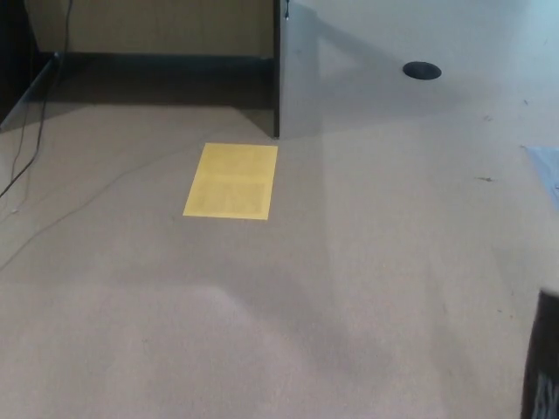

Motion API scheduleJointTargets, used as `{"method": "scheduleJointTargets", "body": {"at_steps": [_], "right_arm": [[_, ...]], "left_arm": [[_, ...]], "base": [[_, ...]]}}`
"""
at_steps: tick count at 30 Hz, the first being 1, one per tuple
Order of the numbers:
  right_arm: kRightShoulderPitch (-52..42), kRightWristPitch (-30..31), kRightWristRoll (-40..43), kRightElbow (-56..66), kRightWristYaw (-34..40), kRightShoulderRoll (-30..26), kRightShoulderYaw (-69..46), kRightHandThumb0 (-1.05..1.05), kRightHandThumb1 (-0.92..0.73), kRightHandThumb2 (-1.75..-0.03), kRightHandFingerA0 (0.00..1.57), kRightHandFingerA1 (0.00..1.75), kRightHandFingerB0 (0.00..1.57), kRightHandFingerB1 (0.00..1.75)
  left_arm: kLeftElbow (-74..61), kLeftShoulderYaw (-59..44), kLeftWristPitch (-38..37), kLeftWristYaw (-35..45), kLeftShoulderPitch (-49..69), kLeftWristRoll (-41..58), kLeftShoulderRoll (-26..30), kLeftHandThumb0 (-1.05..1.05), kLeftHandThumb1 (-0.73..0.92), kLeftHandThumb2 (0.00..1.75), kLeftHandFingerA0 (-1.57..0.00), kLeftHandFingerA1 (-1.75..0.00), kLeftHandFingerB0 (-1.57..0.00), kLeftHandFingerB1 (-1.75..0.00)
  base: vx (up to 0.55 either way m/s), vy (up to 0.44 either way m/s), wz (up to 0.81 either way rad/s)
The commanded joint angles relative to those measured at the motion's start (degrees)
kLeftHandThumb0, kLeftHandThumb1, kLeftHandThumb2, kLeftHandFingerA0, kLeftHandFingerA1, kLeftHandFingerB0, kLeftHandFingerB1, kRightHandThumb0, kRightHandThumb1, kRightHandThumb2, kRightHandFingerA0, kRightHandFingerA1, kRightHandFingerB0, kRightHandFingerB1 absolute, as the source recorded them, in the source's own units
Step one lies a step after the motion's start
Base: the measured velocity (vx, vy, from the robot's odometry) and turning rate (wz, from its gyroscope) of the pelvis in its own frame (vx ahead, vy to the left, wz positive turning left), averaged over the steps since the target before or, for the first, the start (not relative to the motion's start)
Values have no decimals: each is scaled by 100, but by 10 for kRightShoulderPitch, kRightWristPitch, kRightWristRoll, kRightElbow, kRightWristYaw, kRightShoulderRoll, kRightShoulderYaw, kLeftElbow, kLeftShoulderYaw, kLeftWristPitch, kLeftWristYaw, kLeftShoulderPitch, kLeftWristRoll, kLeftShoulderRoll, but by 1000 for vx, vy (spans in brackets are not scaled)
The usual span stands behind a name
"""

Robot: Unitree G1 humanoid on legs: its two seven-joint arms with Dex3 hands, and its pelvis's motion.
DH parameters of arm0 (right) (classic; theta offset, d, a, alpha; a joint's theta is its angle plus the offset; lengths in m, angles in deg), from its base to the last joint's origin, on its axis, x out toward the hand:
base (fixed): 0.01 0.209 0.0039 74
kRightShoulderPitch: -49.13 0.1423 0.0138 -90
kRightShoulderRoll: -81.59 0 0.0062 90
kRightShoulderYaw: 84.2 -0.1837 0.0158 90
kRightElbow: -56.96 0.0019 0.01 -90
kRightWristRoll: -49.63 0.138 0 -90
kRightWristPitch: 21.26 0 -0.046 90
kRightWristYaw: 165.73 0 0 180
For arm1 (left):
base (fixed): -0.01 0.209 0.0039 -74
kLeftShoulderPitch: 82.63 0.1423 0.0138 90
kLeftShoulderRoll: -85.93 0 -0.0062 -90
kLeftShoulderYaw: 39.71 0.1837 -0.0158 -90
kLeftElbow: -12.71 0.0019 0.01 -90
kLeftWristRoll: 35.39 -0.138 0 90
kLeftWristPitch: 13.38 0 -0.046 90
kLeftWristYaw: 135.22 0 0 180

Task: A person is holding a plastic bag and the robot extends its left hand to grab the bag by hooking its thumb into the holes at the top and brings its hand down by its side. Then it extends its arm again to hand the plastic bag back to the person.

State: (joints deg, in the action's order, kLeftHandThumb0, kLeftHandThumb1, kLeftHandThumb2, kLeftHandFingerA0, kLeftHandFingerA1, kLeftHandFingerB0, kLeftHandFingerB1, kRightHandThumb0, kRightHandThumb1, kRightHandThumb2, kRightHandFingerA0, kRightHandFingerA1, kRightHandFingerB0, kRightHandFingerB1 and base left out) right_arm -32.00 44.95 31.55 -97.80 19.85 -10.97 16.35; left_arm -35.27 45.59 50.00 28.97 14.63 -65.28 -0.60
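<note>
Beige carpet fills almost everything I can see from the head camera, and the one landmark on it is a yellow sheet (231,181) lying flat on the floor. Beyond the sheet a dark partition edge (277,70) stands upright; further off to the right of that sits a small dark round floor socket (422,70). To the left of the sheet a thin cable (31,140) trails over the carpet. Far to the right and nearer to me than the sheet, the black plastic bag cuts into the picture's corner.

Neither of my hands shows, so I cannot tell how the fingers of either stand, or whether the left one holds anything. The plastic bag is only partly in view, and no person shows.

My judgement on progress: with the left arm out of sight, it fits either the hand-down-by-the-side stage or the end of the run, and these pictures alone do not let me decide which. If the bag hangs at my side, the hand-back is what remains; I would want the arm in view to confirm.
</note>
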Motion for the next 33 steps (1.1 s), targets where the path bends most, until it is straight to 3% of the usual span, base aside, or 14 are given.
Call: {"method": "scheduleJointTargets", "body": {"at_steps": [1, 2, 3, 4, 5, 8, 9, 10, 12, 13, 17, 18, 30, 33], "right_arm": [[10, 9, -1, -9, 8, -6, -4, -29, -67, -60, 75, 66, 63, 43], [12, 10, -1, -10, 8, -6, -5, -29, -67, -60, 76, 65, 63, 43], [15, 11, 2, -12, 7, -5, -7, -29, -66, -60, 77, 71, 64, 43], [15, 10, 4, -13, 7, -4, -9, -29, -66, -60, 77, 71, 64, 43], [15, 11, 2, -13, 8, -4, -7, -30, -67, -60, 78, 70, 63, 43], [12, 5, 0, -19, 4, -5, -5, -29, -68, -60, 76, 61, 61, 43], [11, 3, 1, -21, 3, -5, -6, -29, -67, -60, 77, 60, 62, 43], [10, 1, 2, -21, 4, -5, -6, -29, -67, -60, 76, 63, 63, 43], [9, -2, 1, -21, 6, -6, -6, -28, -67, -60, 76, 65, 63, 43], [9, -3, 0, -21, 6, -6, -5, -28, -67, -60, 75, 71, 63, 43], [12, -1, -1, -26, 4, -7, -4, -28, -67, -60, 75, 66, 63, 43], [11, -2, 0, -26, 5, -7, -5, -28, -67, -60, 75, 71, 63, 43], [11, 5, 3, -29, 2, -18, -10, -28, -67, -60, 78, 64, 61, 43], [15, 5, 2, -29, 5, -22, -12, -28, -67, -60, 80, 72, 62, 43]], "left_arm": [[138, -25, -130, -79, -37, 56, 14, -41, 43, 62, -27, -39, -26, -36], [145, -27, -130, -70, -41, 61, 15, -39, 44, 61, -27, -39, -26, -35], [162, -35, -125, -41, -51, 81, 15, -20, 33, 88, -13, -53, -12, -51], [177, -44, -120, -15, -59, 100, 13, -20, 33, 88, -13, -53, -12, -51], [186, -48, -121, -5, -61, 107, 12, -39, 43, 61, -26, -38, -25, -34], [211, -52, -129, 9, -66, 113, 13, -40, 40, 62, -28, -41, -26, -36], [217, -54, -126, 22, -68, 121, 13, -34, 46, 55, -33, -36, -27, -31], [221, -55, -124, 29, -70, 127, 11, -42, 37, 62, -35, -43, -27, -37], [228, -56, -126, 34, -73, 133, 11, -41, 38, 62, -35, -43, -27, -37], [232, -55, -126, 35, -75, 135, 10, -34, 43, 53, -40, -37, -31, -31], [243, -50, -136, 32, -81, 141, 10, -32, 43, 53, -43, -37, -32, -31], [244, -51, -137, 39, -82, 146, 10, -31, 43, 53, -43, -37, -32, -31], [247, -22, -128, 24, -85, 146, 2, -36, 44, 54, -40, -38, -32, -31], [251, -12, -126, 15, -92, 141, 0, -37, 44, 54, -41, -38, -32, -31]], "base": [[0, 0, 0], [0, 0, 0], [0, 0, 0], [0, 0, 0], [0, 0, 0], [0, 0, 0], [0, 0, 0], [0, 0, 0], [0, 0, 0], [0, 0, 0], [0, 0, 0], [0, 0, 0], [0, 0, 0], [0, 0, 0]]}}
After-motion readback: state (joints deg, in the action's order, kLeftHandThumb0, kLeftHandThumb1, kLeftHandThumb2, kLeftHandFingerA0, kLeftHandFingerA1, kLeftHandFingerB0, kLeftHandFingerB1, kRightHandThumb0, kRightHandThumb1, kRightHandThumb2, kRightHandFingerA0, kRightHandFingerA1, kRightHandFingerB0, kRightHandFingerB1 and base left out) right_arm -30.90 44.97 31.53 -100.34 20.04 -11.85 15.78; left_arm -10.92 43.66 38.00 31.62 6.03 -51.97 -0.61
